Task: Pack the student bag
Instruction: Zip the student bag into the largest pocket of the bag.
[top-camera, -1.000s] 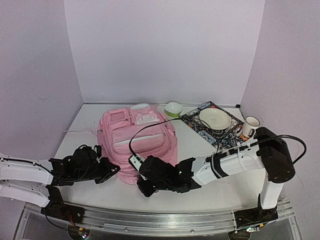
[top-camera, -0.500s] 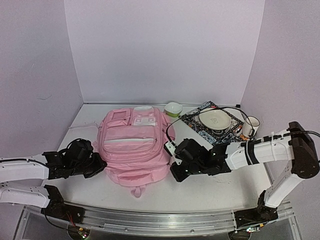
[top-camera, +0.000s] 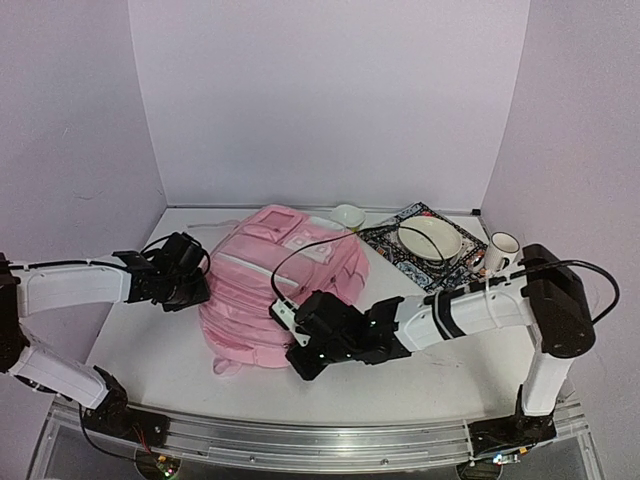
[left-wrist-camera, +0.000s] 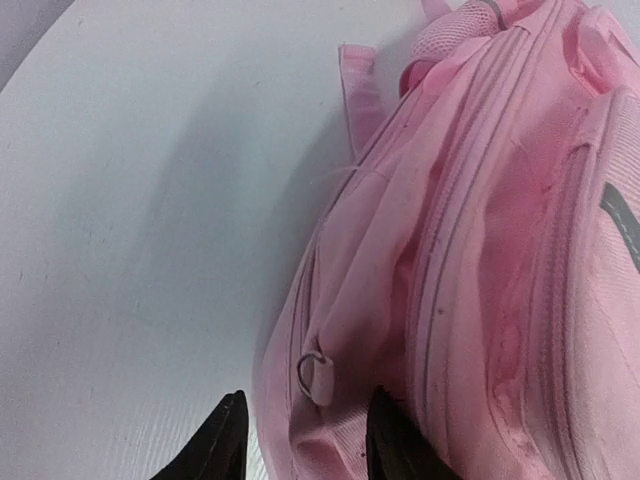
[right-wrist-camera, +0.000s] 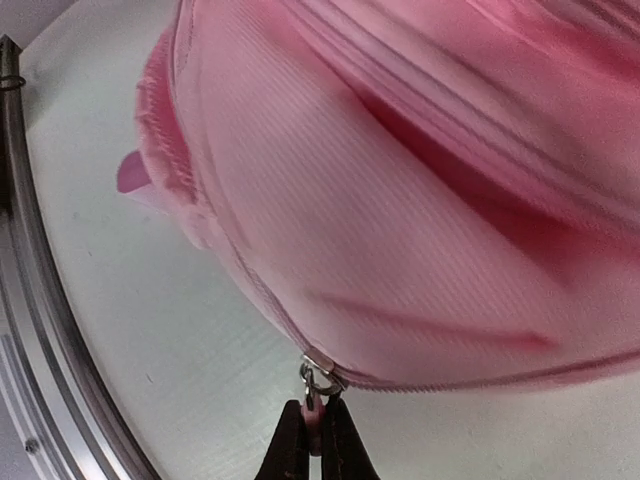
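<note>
Low — right gripper (right-wrist-camera: 313, 428) on bag zip (right-wrist-camera: 318, 384)

One bag (top-camera: 270, 290) is lying on the table (top-camera: 150, 340). Two bowls are sitting near the far edge: one small bowl (top-camera: 348, 215) and one wide bowl (top-camera: 430, 238), which is resting on one mat (top-camera: 388, 245). One mug (top-camera: 500, 252) is standing toward the right edge.

bag (top-camera: 250, 300): pink, paler pink-white patches
zip pull (right-wrist-camera: 312, 408): pink, silver ring
table (top-camera: 160, 350): white
walls (top-camera: 330, 100): pale lilac
mat (top-camera: 385, 245): dark blue and white ornate pattern
bowl (top-camera: 430, 238): cream
mug (top-camera: 500, 252): white, dark rim
arms (top-camera: 480, 310): white, black joints
</note>
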